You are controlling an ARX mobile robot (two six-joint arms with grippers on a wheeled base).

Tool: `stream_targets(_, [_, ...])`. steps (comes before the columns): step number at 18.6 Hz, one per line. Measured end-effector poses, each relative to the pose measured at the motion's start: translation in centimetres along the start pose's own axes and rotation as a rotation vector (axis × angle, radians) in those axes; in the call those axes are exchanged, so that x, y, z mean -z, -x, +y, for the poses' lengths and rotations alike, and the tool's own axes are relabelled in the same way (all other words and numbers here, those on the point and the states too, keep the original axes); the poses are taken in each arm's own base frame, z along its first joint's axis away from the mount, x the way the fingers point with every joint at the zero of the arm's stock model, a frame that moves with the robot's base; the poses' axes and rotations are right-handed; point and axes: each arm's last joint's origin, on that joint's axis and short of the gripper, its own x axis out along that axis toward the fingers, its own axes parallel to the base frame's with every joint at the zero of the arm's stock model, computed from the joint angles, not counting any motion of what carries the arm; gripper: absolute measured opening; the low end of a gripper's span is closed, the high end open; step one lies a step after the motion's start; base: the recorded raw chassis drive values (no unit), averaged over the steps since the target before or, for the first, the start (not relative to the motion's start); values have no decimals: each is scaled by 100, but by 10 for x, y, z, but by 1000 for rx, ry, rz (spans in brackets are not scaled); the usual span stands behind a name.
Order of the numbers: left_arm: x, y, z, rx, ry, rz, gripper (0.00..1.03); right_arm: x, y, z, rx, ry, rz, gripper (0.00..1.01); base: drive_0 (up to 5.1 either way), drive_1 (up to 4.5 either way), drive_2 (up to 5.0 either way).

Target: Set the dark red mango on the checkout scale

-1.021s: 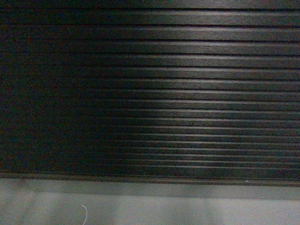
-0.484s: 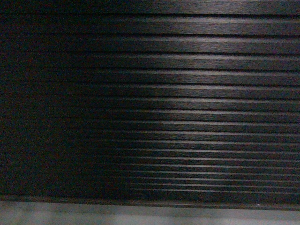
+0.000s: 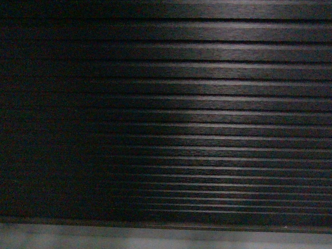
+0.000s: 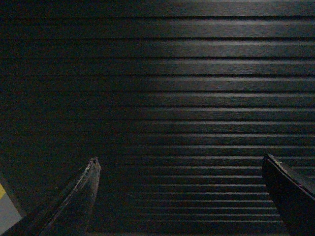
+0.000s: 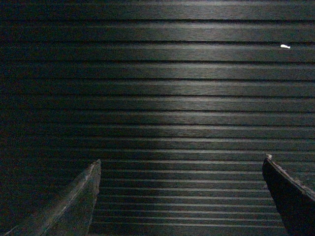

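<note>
The ribbed black front panel of the checkout (image 3: 207, 114) fills the head view, and it also fills the left wrist view (image 4: 187, 98) and the right wrist view (image 5: 187, 98). My left gripper (image 4: 179, 160) is open, its two dark fingers wide apart with only the panel between them. My right gripper (image 5: 181, 160) is open the same way, holding nothing. The dark red mango and the scale are out of view in every frame. Neither gripper shows in the head view.
A strip of grey floor (image 3: 155, 239) runs along the bottom of the head view below the panel. A bit of grey and yellow surface (image 4: 5, 209) shows at the lower left of the left wrist view.
The floor strip has shrunk and dropped toward the bottom of the head view, and the small white thread on it is gone from sight; the panel now fills more of the frame.
</note>
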Motion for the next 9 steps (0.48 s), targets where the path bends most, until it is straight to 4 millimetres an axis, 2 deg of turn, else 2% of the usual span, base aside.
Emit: stream_targets(9, [0,0,0,-2,0,-1,98,0,0,0,-1,1,-4,98,0,0,0])
